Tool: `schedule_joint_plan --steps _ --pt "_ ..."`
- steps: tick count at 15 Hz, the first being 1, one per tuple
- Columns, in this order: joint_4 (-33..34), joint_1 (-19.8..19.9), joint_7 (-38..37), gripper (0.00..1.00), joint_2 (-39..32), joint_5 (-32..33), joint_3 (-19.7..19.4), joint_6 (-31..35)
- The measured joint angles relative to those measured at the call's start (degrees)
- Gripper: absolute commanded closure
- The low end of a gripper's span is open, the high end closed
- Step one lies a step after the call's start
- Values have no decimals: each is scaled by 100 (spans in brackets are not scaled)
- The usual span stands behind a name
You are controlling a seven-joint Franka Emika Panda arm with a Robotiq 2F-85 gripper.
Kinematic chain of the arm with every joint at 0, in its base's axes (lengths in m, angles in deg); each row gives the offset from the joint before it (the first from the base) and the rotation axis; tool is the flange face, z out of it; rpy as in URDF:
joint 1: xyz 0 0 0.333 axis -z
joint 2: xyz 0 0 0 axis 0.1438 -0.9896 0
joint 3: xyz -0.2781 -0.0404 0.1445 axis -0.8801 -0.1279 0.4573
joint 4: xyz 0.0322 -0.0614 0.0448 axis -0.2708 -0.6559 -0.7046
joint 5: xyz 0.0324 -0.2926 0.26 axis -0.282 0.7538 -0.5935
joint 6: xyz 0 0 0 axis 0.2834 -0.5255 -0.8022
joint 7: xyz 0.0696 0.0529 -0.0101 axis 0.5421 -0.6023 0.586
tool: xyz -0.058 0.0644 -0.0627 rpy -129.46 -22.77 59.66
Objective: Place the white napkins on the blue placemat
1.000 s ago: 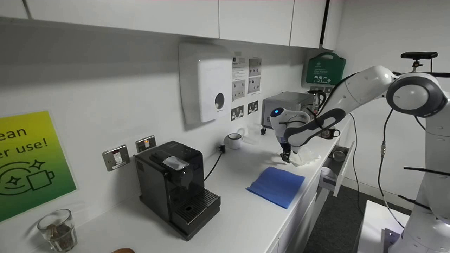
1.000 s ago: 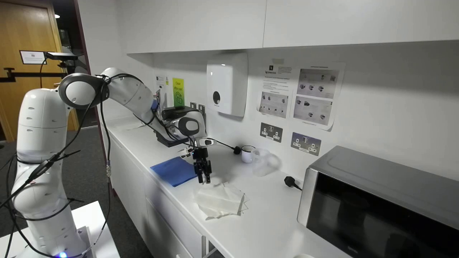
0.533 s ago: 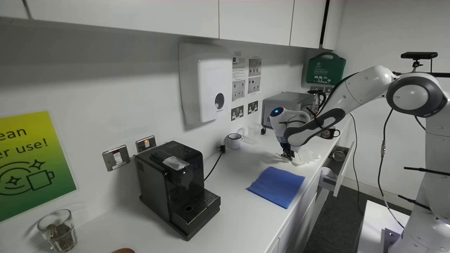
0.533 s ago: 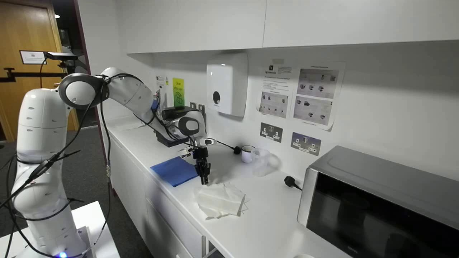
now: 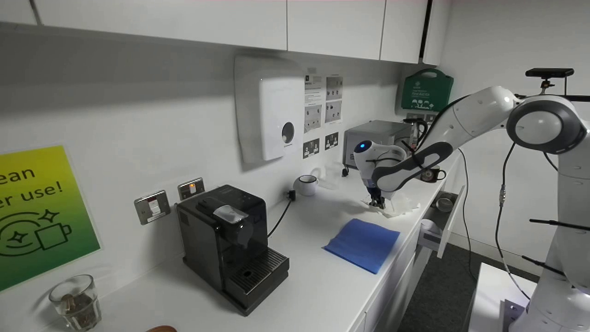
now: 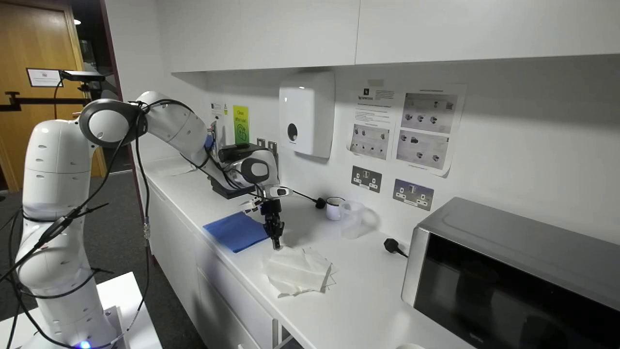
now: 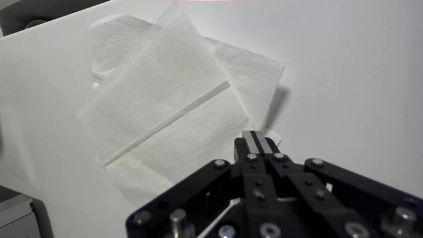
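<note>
Several white napkins point(image 7: 165, 72) lie overlapping on the white counter, showing in both exterior views as a loose pile point(image 6: 298, 271). My gripper point(image 7: 253, 132) points down at the pile's edge nearest the mat, its fingers drawn together. Folds of the paper run in to the fingertips, and the napkin edge there is pinched and slightly raised; how many sheets are caught is hidden. The blue placemat point(image 5: 364, 244) lies flat on the counter beside the pile, near the front edge. In an exterior view the gripper point(image 6: 276, 246) stands just past the mat's corner.
A black coffee machine point(image 5: 230, 244) stands against the wall. A white mug point(image 6: 334, 208) and a clear plastic jug point(image 6: 352, 220) are behind the napkins. The microwave point(image 6: 508, 271) stands farther along, and a drawer point(image 5: 442, 216) is pulled out below the counter.
The fingers have come together from a wide opening at the napkins' edge. The paper beside the tips has bunched and risen a little. The arm itself has barely moved.
</note>
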Motion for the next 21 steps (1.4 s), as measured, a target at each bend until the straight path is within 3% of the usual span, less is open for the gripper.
schedule_joint_plan --steps 5,16,21 --pt "9 2 24 100 59 -172 0 -1" --pt "-300 15 -195 100 976 -213 0 -2" --pt "-872 176 -573 100 1833 -216 -91 27"
